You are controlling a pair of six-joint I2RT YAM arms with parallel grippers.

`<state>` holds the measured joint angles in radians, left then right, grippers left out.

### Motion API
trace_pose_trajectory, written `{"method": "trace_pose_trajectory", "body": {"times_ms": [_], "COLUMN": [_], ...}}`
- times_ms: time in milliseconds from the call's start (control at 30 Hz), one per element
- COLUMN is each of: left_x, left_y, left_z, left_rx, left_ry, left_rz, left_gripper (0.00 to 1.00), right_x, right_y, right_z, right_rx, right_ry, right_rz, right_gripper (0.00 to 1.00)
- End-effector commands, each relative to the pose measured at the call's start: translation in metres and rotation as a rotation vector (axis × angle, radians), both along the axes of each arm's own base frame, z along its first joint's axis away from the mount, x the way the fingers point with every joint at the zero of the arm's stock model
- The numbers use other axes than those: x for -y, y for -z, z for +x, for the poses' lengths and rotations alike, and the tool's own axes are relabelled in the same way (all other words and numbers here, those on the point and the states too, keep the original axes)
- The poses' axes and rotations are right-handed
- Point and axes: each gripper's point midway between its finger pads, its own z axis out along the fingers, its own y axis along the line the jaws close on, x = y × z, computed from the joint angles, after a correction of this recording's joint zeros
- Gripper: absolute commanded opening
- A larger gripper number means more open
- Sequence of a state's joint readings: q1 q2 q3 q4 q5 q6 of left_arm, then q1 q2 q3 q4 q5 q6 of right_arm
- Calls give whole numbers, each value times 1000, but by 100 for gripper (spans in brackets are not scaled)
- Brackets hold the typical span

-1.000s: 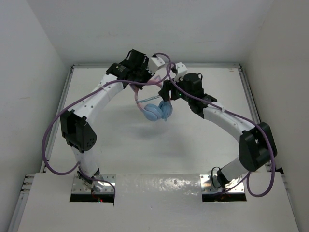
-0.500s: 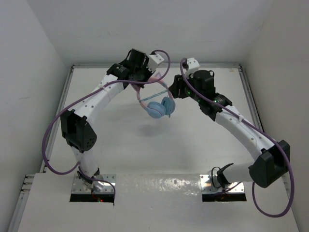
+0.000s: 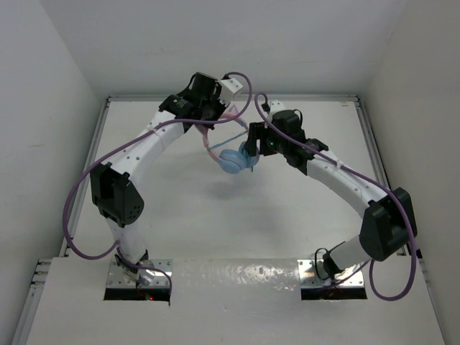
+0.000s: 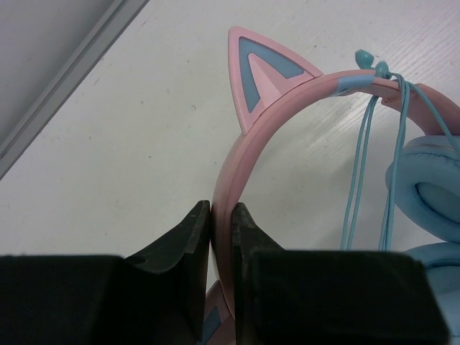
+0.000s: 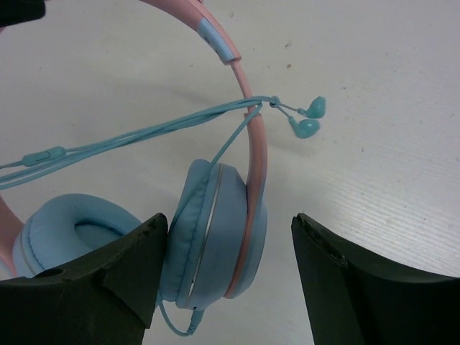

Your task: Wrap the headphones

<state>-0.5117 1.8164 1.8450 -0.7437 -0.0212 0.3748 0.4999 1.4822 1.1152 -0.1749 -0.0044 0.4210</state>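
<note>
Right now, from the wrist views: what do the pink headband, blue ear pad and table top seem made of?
Pink cat-ear headband: likely smooth satin hard plastic, by its crisp moulded edges. Round light blue ear pad: soft leatherette-like cushion, puffy with a dull sheen. White table top: matt, faint grain streaks; painted wood or laminate, can't tell.

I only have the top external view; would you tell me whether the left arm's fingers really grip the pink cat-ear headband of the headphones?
Observer: Yes. The left wrist view shows the left gripper shut on the pink cat-ear headband, just below one ear point.
Operator: And the right one?
Observer: The right gripper is open, straddling a light blue padded ear cup.
Operator: Where does the cable run?
Observer: The thin pale blue cable is draped over the headband, with two small teal tips sticking out past it.
</note>
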Motion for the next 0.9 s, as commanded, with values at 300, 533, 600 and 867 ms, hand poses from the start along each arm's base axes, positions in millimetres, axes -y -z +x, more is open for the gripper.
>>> {"method": "trace_pose_trajectory", "body": {"times_ms": [300, 533, 600, 867], "left_x": [8, 4, 4, 8], "left_y": [-45, -48, -44, -25], "left_z": [5, 7, 6, -1], "left_rx": [100, 111, 101, 31], "left_ry": [-72, -100, -104, -119], "left_rz": [-138, -139, -135, -168], "left_gripper": [0, 0, 0, 6], "right_x": [-24, -32, -26, 3], "right_y": [12, 8, 8, -12], "right_z": [2, 4, 5, 7], "right_rx": [-60, -57, -35, 57], "right_ry": [11, -4, 4, 2], "right_rz": [114, 144, 122, -70], "right_gripper": [66, 20, 0, 0]}}
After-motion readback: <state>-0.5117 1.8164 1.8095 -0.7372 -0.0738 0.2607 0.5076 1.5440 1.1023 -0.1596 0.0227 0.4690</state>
